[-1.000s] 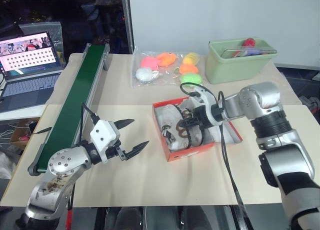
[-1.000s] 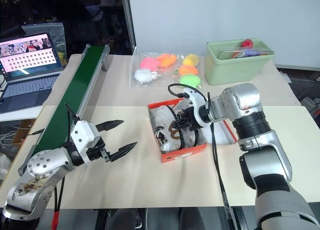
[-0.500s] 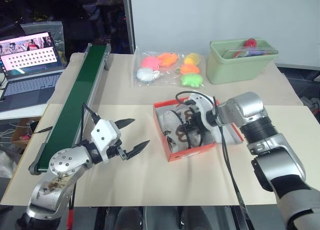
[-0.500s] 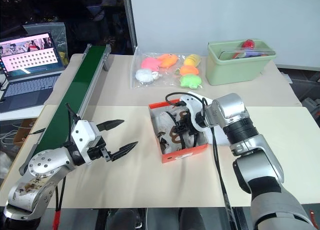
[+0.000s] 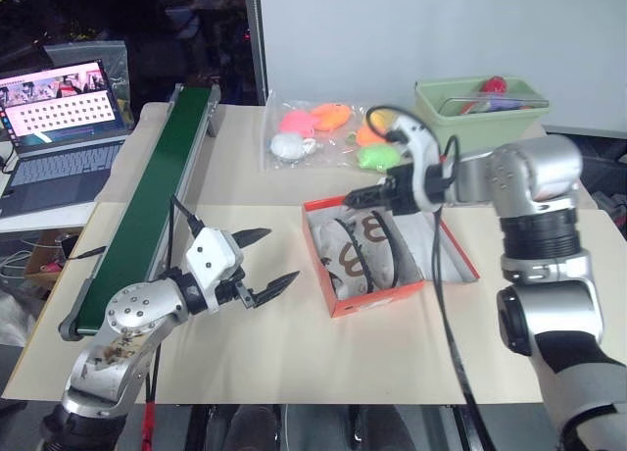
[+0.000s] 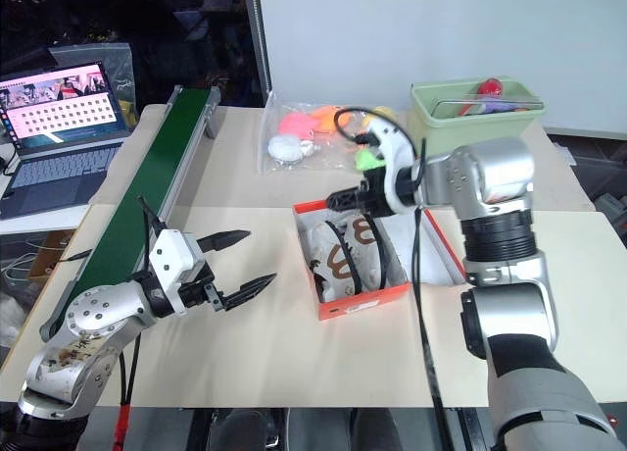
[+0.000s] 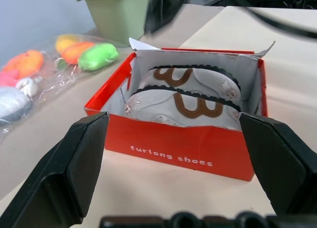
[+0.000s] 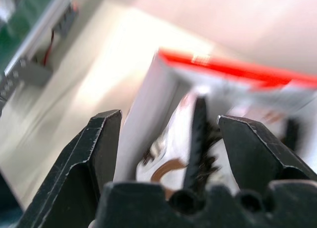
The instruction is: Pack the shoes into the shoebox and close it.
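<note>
The right gripper (image 6: 345, 198) hovers above the far end of the shoebox (image 5: 377, 296), fingers spread and empty. Both shoes (image 7: 190, 95) lie side by side inside the shoebox, soles up. The lid stands open at the box's right side. The left gripper (image 5: 266, 263) hangs wide open, holding nothing, beside the box, near the green conveyor (image 5: 152, 186).

Two small white sneakers with brown trim (image 7: 185, 96) are lying side by side in one orange-red cardboard shoebox (image 7: 173, 148). One clear bag of bright plush toys (image 5: 328, 132) is sitting at its twelve o'clock, one pale green plastic bin (image 5: 475, 118) at two o'clock. One green conveyor belt (image 5: 147, 191) and one open laptop (image 5: 59, 127) are sitting at nine o'clock.
</note>
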